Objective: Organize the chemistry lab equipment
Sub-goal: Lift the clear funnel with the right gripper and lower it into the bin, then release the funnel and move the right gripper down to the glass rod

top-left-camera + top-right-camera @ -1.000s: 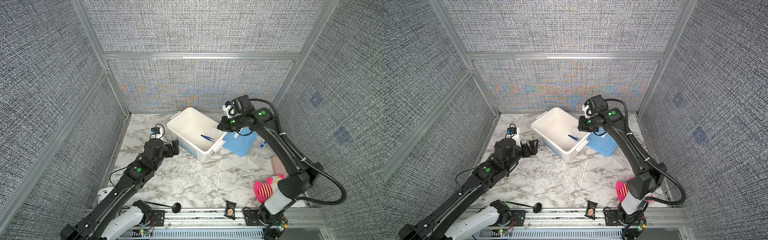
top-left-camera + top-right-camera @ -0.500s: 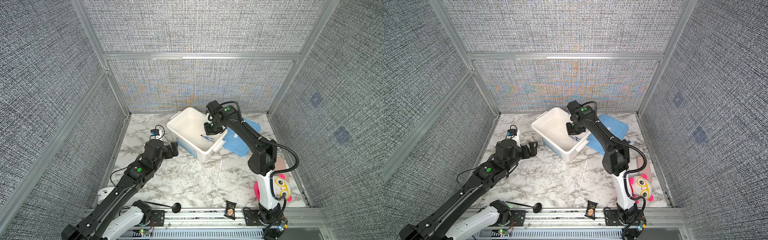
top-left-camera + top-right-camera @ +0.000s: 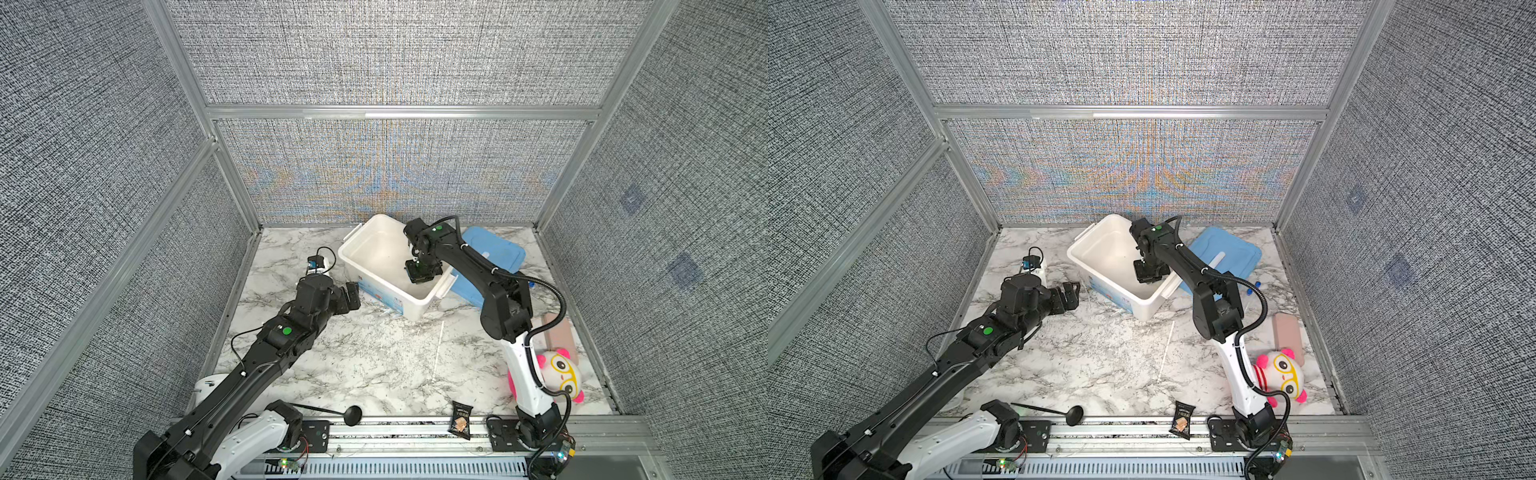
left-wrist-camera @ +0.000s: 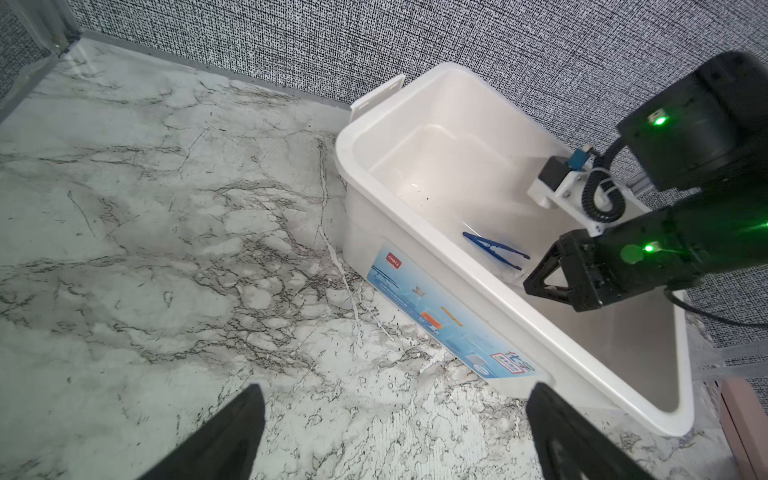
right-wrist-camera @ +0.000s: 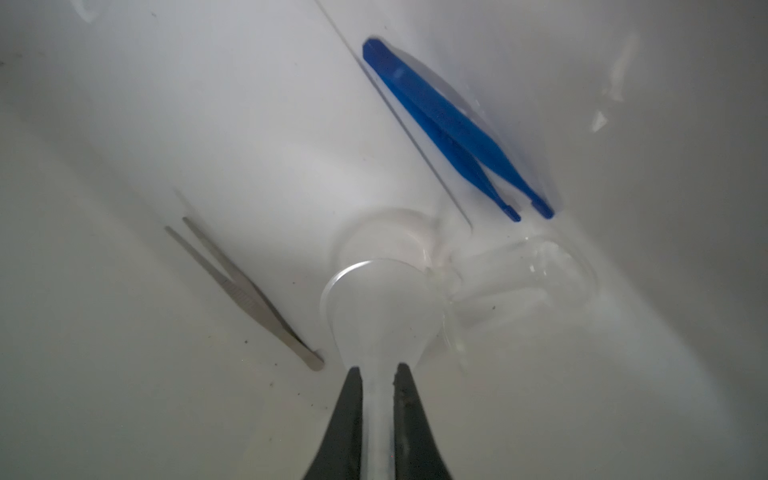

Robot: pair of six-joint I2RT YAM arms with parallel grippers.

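Observation:
My right gripper (image 5: pixel 378 370) reaches down inside the white bin (image 3: pixel 341 252), shut on the stem of a clear funnel (image 5: pixel 382 307). On the bin floor lie dark blue tweezers (image 5: pixel 453 124), silver tweezers (image 5: pixel 245 291) and a clear glass vessel (image 5: pixel 532 278) on its side. In the left wrist view the blue tweezers (image 4: pixel 494 249) show beside the right gripper (image 4: pixel 536 286). A long thin white stick (image 3: pixel 437 353) lies on the marble in front of the bin. My left gripper (image 3: pixel 351 295) hangs open and empty just left of the bin.
A blue lid (image 3: pixel 498 249) lies behind the right arm. A pink-and-white plush toy (image 3: pixel 557 370) and a pink block (image 3: pixel 559 332) sit at the right. A black snack packet (image 3: pixel 460 419) and a black ladle (image 3: pixel 349 413) lie at the front rail.
The right arm has swung from above the bin's right side and lowered its gripper into the bin. The left arm has moved only slightly.

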